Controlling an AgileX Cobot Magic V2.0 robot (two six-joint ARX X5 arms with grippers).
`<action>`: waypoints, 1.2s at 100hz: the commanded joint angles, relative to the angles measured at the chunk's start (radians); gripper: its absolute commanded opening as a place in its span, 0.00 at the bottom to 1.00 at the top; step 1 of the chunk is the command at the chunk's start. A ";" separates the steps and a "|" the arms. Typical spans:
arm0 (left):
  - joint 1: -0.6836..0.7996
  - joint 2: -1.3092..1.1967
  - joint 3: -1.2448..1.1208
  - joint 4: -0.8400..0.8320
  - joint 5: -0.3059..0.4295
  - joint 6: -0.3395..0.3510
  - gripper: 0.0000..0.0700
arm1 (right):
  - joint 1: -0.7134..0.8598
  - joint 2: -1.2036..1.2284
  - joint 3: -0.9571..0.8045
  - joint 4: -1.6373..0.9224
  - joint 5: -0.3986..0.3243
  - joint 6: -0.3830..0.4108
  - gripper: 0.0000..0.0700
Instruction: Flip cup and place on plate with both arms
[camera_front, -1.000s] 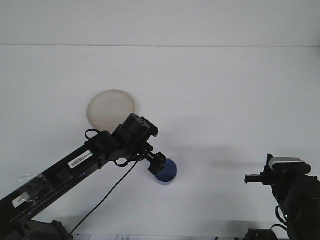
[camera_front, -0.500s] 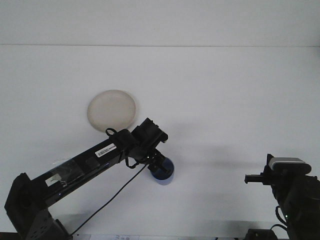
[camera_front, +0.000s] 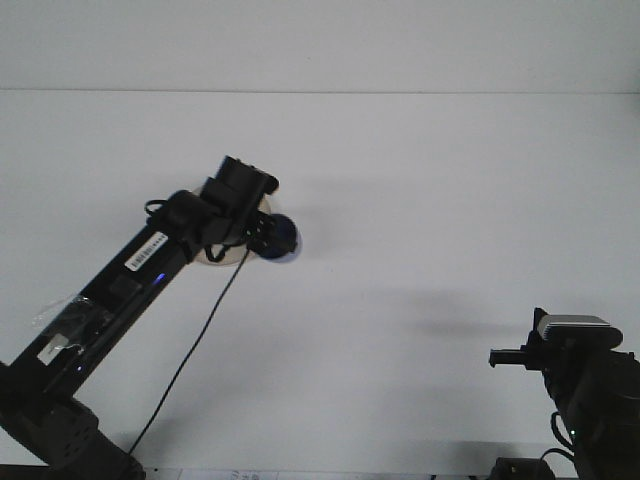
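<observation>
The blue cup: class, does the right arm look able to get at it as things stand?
Probably not easily. The right gripper sits low at the right edge, far across open table from the blue cup, which the left gripper holds beside the plate.

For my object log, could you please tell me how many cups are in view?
1. The blue cup is at the left gripper, beside the plate, which the arm mostly hides; no others show.
</observation>
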 joint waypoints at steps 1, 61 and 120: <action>0.064 0.034 0.040 0.000 -0.004 0.004 0.02 | 0.002 0.003 0.006 0.005 0.000 0.014 0.00; 0.296 0.256 0.044 0.067 -0.003 0.020 0.11 | 0.002 0.003 0.006 0.010 0.000 0.014 0.00; 0.302 0.157 0.105 0.094 0.001 -0.006 0.85 | 0.002 0.003 0.006 0.010 0.000 0.014 0.00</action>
